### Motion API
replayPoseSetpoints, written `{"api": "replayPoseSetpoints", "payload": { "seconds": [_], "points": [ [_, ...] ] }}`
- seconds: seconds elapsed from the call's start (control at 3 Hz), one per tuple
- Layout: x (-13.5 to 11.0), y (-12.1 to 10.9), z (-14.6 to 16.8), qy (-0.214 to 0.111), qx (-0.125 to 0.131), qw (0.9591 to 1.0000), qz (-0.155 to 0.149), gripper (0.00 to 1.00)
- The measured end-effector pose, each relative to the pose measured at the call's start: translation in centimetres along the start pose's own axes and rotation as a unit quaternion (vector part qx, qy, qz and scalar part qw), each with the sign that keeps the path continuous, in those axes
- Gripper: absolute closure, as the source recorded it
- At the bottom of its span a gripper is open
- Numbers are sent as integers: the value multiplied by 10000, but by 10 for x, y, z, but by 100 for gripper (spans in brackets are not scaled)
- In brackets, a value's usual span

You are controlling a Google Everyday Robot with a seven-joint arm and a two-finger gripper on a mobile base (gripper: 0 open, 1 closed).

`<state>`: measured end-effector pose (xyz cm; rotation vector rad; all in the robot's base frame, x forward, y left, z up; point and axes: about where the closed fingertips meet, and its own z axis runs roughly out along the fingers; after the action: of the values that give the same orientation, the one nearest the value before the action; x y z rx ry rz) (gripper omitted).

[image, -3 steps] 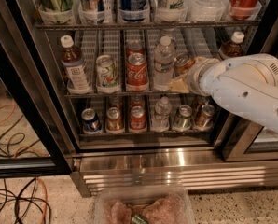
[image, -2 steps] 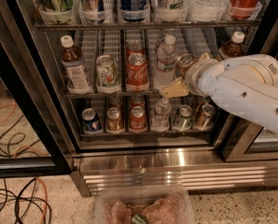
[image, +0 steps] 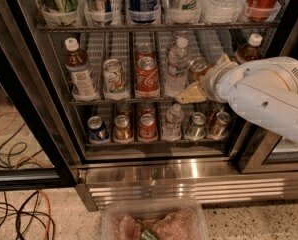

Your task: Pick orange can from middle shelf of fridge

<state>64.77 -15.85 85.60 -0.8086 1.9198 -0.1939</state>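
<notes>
the orange can (image: 199,66) stands on the middle shelf (image: 114,101) of the fridge (image: 189,176), right of centre in the frame, in the lane just right of a clear water bottle (image: 178,64) and two lanes right of the red coca-cola can (image: 147,76). only its silver top and upper copper side show, and it looks slightly tilted. the gripper (image: 205,81) sits right at the can, in front of and below it, on the end of the white arm (image: 269,91) that reaches in from the right edge. whether it is spread or has closed on the can i cannot tell. the can is probably full, so fairly heavy for its size, stiff if gripped gently but thin-walled and easy to dent, and likely slick from the cold. the best hold is across the middle of the body, square to the sides, clear of the water bottle and of the white lane dividers
</notes>
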Motion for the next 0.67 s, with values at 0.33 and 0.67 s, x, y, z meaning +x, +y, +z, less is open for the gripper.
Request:
{"api": "replayPoseSetpoints", "payload": {
  "seconds": [0.33,0.67],
  "points": [
    [-2,1,-1,-187,36,9998,14,0],
    [1,2,3,-152,25,9999,28,0]
  ]
}}
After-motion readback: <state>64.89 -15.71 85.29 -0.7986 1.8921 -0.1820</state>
